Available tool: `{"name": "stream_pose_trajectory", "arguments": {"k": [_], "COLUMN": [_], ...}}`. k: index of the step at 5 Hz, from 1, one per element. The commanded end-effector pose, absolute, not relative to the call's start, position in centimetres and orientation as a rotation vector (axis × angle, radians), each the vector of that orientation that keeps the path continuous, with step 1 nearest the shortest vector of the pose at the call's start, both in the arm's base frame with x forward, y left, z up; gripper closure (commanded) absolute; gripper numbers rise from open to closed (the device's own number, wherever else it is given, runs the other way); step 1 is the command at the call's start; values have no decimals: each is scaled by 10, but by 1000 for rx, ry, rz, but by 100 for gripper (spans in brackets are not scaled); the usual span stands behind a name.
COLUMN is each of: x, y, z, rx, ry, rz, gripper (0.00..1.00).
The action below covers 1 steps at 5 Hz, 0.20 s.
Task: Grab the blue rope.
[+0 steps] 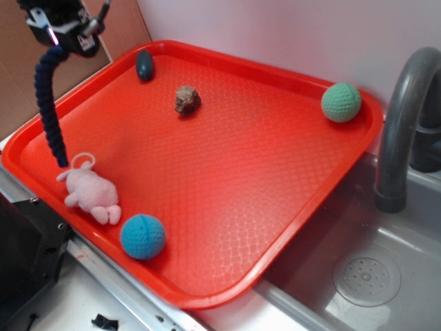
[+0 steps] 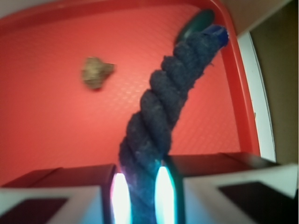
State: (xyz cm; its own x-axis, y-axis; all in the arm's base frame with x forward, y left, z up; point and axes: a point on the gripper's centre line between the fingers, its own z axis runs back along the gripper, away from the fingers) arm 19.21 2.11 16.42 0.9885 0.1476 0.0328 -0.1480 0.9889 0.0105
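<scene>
The gripper (image 1: 60,38) is pinching the blue rope (image 1: 49,110) by its upper end, fingers (image 2: 74,186) pressing on either side. The rope is hanging nearly straight down above the left edge of the red tray (image 1: 331,186), its long axis close to vertical, the dark tip pointing at the pink plush toy (image 1: 91,194) just below. It is looking soft, light and floppy, so the end hold seems adequate, though it is likely to swing.

Rope (image 1: 49,103) hangs from end effector (image 1: 58,38) above tray (image 1: 227,179).
</scene>
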Motion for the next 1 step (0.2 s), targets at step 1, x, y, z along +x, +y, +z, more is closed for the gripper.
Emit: {"name": "stream_pose_trajectory", "arguments": {"k": [1], "x": [186], "y": [1], "z": [200], "rx": [-32], "ry": [-102], "rz": [150], "gripper": [100]}}
